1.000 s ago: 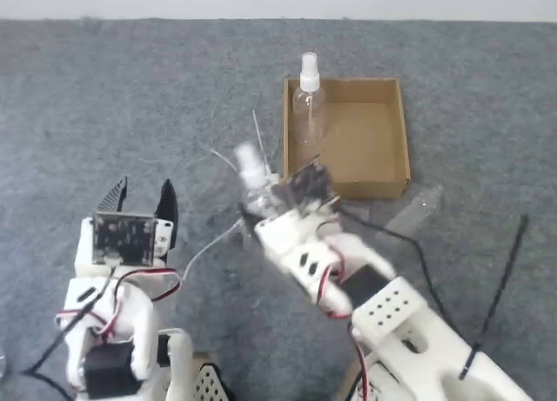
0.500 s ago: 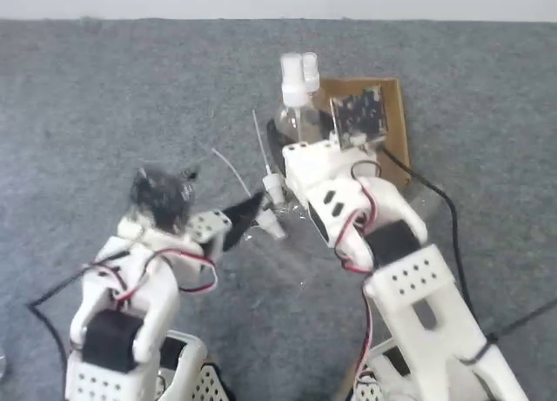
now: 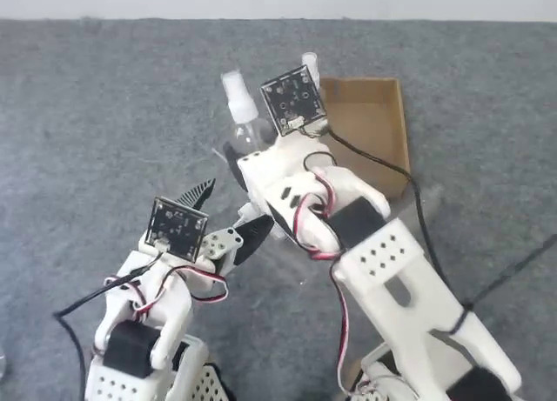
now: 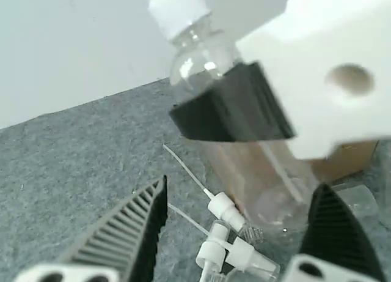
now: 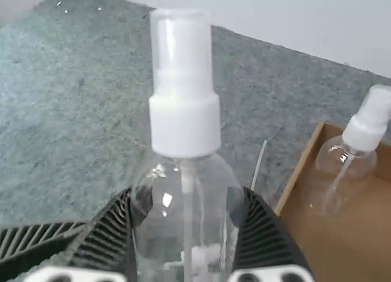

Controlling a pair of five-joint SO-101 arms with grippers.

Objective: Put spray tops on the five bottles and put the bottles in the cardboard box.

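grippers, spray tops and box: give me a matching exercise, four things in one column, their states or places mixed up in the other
1 left gripper
2 right gripper
3 loose spray tops
4 cardboard box

a lying on the carpet
b shut on the raised bottle
c open
d has the standing bottle inside

Pairs: 1-c, 2-b, 3-a, 4-d

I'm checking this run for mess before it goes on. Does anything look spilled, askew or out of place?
Nothing is spilled or damaged. Loose white spray tops with thin tubes lie scattered on the grey mat near the brown cardboard box, unfitted. The right gripper holds a clear capped bottle outside the box.
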